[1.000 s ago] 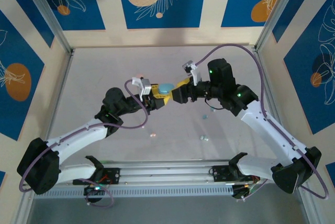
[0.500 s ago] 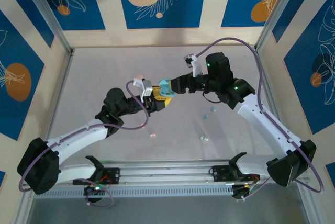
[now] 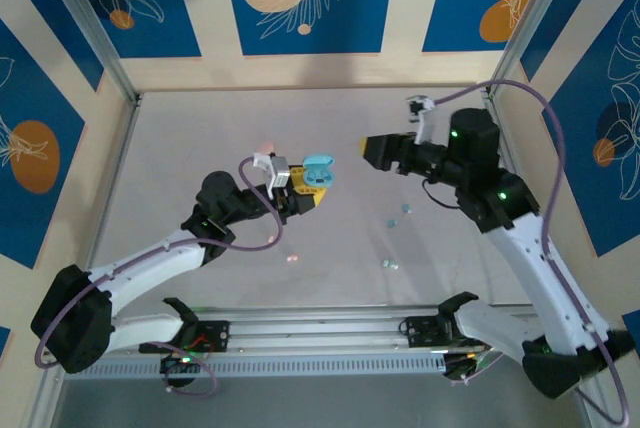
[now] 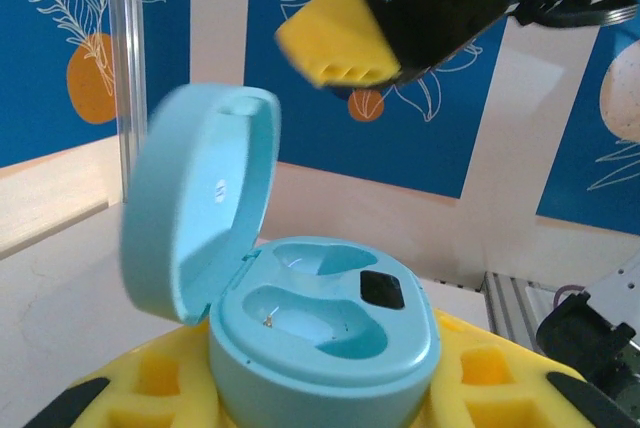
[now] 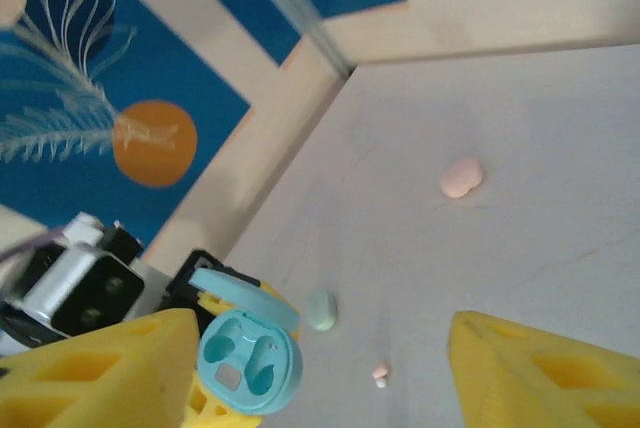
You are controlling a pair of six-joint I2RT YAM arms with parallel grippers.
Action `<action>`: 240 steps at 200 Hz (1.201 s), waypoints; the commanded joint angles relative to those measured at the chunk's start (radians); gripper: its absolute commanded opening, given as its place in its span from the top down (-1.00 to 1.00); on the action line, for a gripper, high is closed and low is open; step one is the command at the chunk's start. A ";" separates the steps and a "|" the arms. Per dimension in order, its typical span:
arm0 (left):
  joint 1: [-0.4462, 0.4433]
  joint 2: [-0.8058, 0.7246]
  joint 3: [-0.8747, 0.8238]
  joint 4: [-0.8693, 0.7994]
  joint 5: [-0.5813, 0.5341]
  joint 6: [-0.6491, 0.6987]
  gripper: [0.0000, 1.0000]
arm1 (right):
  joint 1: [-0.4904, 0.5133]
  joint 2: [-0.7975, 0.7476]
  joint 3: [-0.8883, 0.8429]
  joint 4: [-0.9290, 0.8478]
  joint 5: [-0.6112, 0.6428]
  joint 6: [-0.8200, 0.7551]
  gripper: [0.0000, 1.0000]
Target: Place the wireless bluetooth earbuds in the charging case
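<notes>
Earbuds (image 3: 389, 263) lie loose on the table (image 3: 180, 138) in the top view: a few pale blue ones right of centre, well apart from the case, and a pink earbud (image 3: 292, 259) nearer the left arm. The left gripper (image 3: 308, 191) is clamped on the base of a pale blue case (image 3: 318, 173), whose lid stands swung open. The right gripper (image 3: 372, 148) hangs to the right of it, not touching. A pink case (image 3: 265, 148) sits on the table behind the left gripper. In the left wrist view the pale blue case sits between yellow fingers (image 4: 485, 378), lid tilted back to the left, and both of its wells are empty. In the right wrist view the right gripper's yellow fingers (image 5: 110, 368) stand wide apart with nothing between them. Beyond them the open case shows two empty wells, the pink earbud lies near it on the table, and the pink case sits farther off.
</notes>
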 commanded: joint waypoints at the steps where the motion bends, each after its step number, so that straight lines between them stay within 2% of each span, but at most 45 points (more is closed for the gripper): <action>1: -0.013 -0.024 -0.011 0.044 -0.008 0.016 0.35 | -0.100 -0.011 -0.067 -0.105 0.060 0.076 -0.20; 30: -0.012 -0.037 -0.016 0.041 -0.013 0.015 0.35 | -0.268 0.025 -0.164 -0.223 0.049 0.113 0.00; 54: -0.013 -0.045 -0.019 0.039 -0.018 0.013 0.35 | -0.332 0.099 -0.227 -0.269 0.064 0.070 0.11; 87: -0.013 -0.049 -0.016 0.033 -0.019 0.009 0.35 | -0.326 0.249 -0.248 -0.307 0.073 -0.004 0.21; 130: -0.013 -0.055 -0.014 0.023 -0.019 0.007 0.35 | -0.327 0.398 -0.225 -0.285 0.214 -0.026 0.17; 157: -0.015 -0.061 -0.014 0.002 -0.015 0.008 0.35 | -0.323 0.517 -0.166 -0.297 0.249 -0.098 0.19; 197: -0.017 -0.069 -0.018 -0.013 -0.012 0.010 0.35 | -0.262 0.695 -0.055 -0.362 0.348 -0.204 0.27; 240: -0.018 -0.065 -0.015 -0.018 -0.010 0.014 0.35 | -0.227 0.801 0.001 -0.399 0.456 -0.240 0.26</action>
